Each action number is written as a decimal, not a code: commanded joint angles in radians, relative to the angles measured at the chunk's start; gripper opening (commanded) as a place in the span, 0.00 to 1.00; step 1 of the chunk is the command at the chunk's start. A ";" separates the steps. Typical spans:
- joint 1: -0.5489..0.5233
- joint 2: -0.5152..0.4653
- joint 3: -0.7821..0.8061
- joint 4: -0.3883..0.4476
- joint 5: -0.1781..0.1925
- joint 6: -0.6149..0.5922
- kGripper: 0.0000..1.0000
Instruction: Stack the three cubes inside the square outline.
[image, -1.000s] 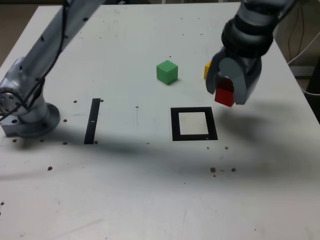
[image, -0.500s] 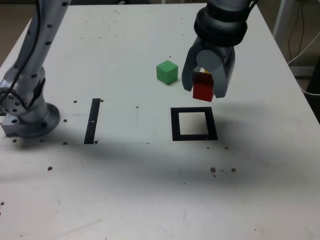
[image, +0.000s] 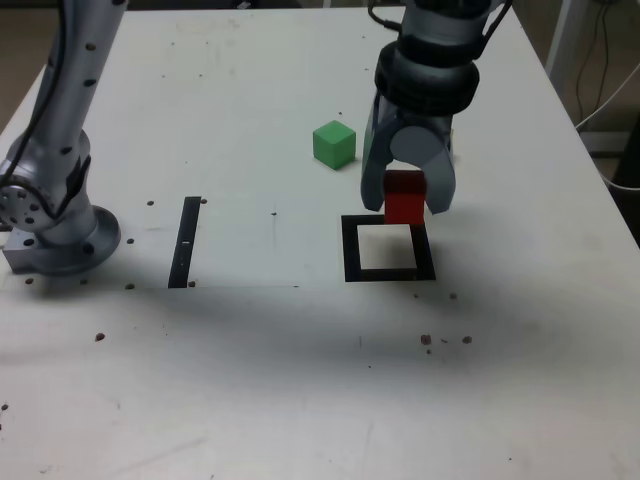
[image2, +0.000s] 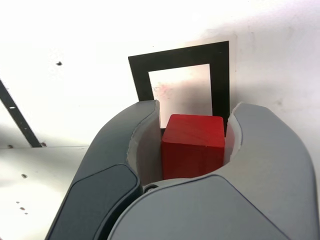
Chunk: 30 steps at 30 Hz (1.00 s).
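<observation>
A: Going across the exterior view from its left, what stood on the table (image: 250, 380)?

B: The arm's grey base (image: 55, 235) sat at the far left edge. To its right lay a straight black strip (image: 185, 242), flat on the white top. Farther right and toward the far side was the green cube (image: 334, 144), resting alone on the table, well apart from everything else.

A: And the square outline?

B: The square outline (image: 388, 249) lay right of centre, its white middle bare. The gripper (image: 406, 195) pointed downward just over its far edge.

A: What was the gripper doing?

B: Its jaws were clamped narrowly on the red cube (image: 404, 196), one jaw on each side. The wrist view showed the same: the red cube (image2: 192, 145) pinched between the two grey jaws, with the square outline (image2: 180, 82) directly beyond it.

A: Was the cube down?

B: It appeared to be above the table, at the outline's far border.

A: The yellow cube?

B: I couldn't make it out; the gripper blocked that area.
</observation>
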 joint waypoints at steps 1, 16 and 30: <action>-0.001 -0.010 0.013 -0.007 -0.001 -0.002 0.39; 0.000 -0.005 0.124 -0.096 -0.017 -0.017 0.39; 0.010 0.016 0.190 -0.162 -0.031 -0.018 0.39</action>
